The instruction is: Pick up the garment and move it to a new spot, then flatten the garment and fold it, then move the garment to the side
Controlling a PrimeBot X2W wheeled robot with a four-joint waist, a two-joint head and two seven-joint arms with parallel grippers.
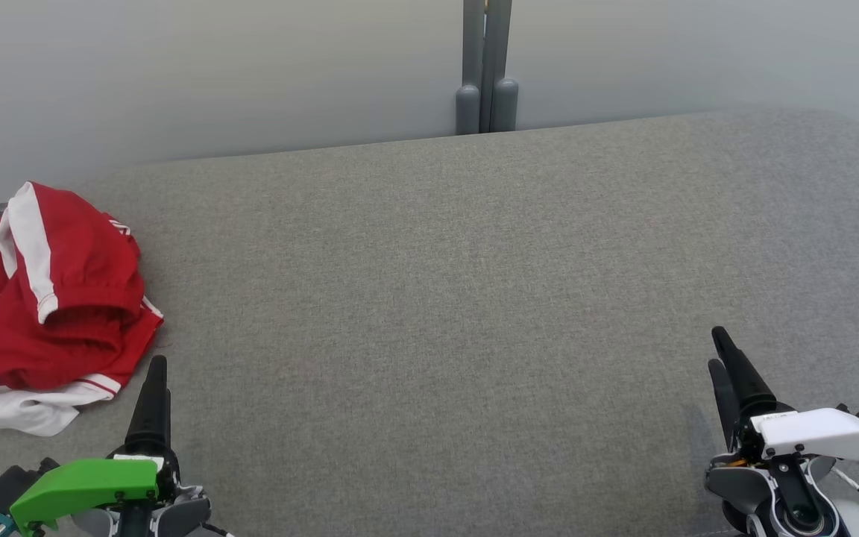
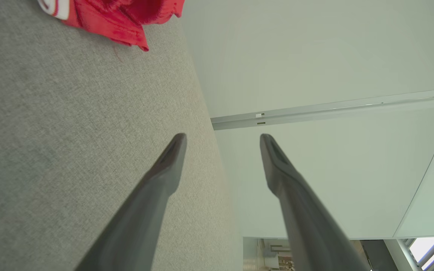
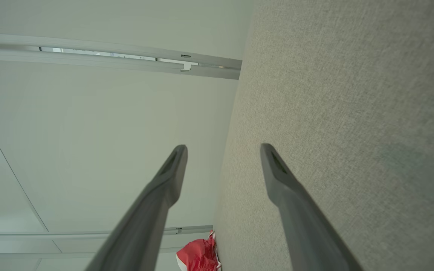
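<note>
The garment [image 1: 45, 298], red with white stripes and a white hem, lies crumpled in a heap at the far left end of the grey padded surface [image 1: 437, 283], so it must be gathered up before anything can be flattened. Just right of it, toward the front, my left gripper [image 1: 155, 369] hovers with its 2 fingers spread wide and nothing between them. It is the closer of my 2 grippers, near the white hem but not touching it, which I judge makes it the natural choice for the 1st grasp. The middle of the surface is plain grey cloth, a sensible place to lay the garment out, with a grey post [image 1: 485, 74] standing against the pale wall [image 1: 213, 74] behind it. At the far right my right gripper [image 1: 722, 350] hangs with its fingers apart and empty, well away from the garment, probably kept in reserve until there is a 2nd corner to take. No step of the task looks begun.
</note>
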